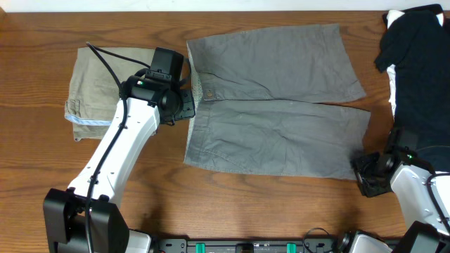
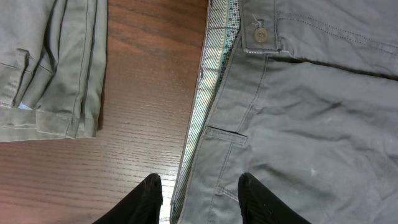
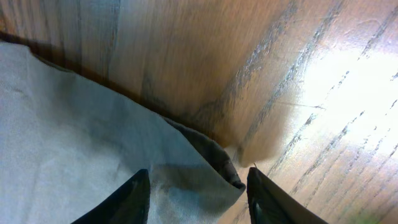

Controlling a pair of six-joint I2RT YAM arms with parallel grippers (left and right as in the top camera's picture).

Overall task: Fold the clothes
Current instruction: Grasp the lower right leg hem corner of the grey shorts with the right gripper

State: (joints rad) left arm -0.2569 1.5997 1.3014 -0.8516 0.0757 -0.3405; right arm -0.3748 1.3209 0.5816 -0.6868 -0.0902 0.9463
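Note:
Grey shorts (image 1: pixel 274 105) lie spread flat in the middle of the table, waistband to the left. My left gripper (image 1: pixel 188 105) is raised above that waistband; in the left wrist view it (image 2: pixel 199 180) is open, its fingers standing either side of the striped waistband edge (image 2: pixel 202 124). My right gripper (image 1: pixel 365 177) is at the lower right leg hem. The right wrist view shows it (image 3: pixel 198 174) open, with the hem corner (image 3: pixel 211 180) of the grey cloth (image 3: pixel 74 137) between its fingers. Olive-khaki shorts (image 1: pixel 95 91) lie folded at the left.
A black garment (image 1: pixel 415 35) lies bunched over a white one (image 1: pixel 392 88) at the back right corner. The folded olive shorts (image 2: pixel 56 62) lie a strip of bare wood (image 2: pixel 149 93) away from the grey waistband. The table's front edge runs below both arms.

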